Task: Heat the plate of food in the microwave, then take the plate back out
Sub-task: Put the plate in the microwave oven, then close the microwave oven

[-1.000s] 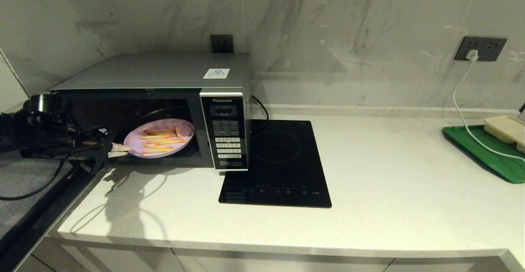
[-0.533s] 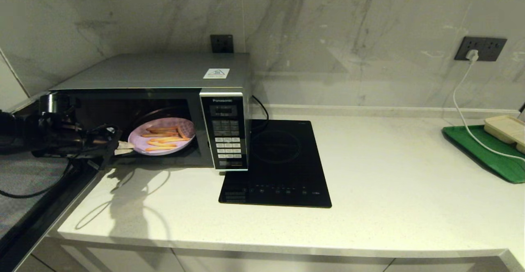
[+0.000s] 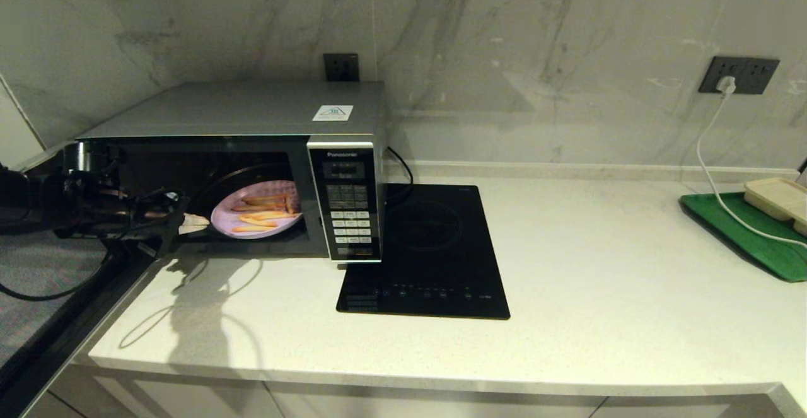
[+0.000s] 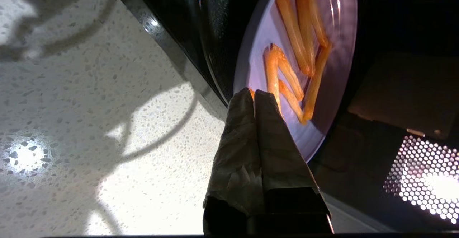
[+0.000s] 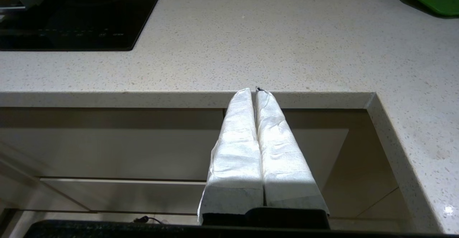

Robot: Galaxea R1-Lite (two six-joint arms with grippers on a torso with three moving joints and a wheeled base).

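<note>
A: Where is the round lilac-purple plastic plate (image 3: 257, 217) with its thin orange-yellow fry sticks?

B: Inside the cavity of the large silver boxy microwave (image 3: 252, 166), over the dark glass turntable. The left tool (image 3: 192, 224) is closed on nothing, its tips at the plate's near rim; in the left wrist view its wrapped fingers (image 4: 247, 130) press together right at the edge, beside the nearest fry.

A: Why push it by the edge?

B: Probably because a push at the rim slides the shallow plate further in and lets the arm reach in from the open door side without the tool crossing the food.

A: And the other arm?

B: The right tool (image 5: 255, 91) hangs parked just above the front edge of the pale speckled tabletop (image 3: 567, 279), fingers closed on nothing.

A: What differs from a second ago?

B: The plate sat nearer the door opening then, partly forward of the sill. Now it is deeper and further toward the black keypad side, and the left tool has followed it in. The flat black induction cooktop (image 3: 429, 254) and the green tray (image 3: 744, 235) have not shifted.

A: So the step in hand?

B: It looks like loading; withdrawing the arm and closing the door are still to come.
</note>
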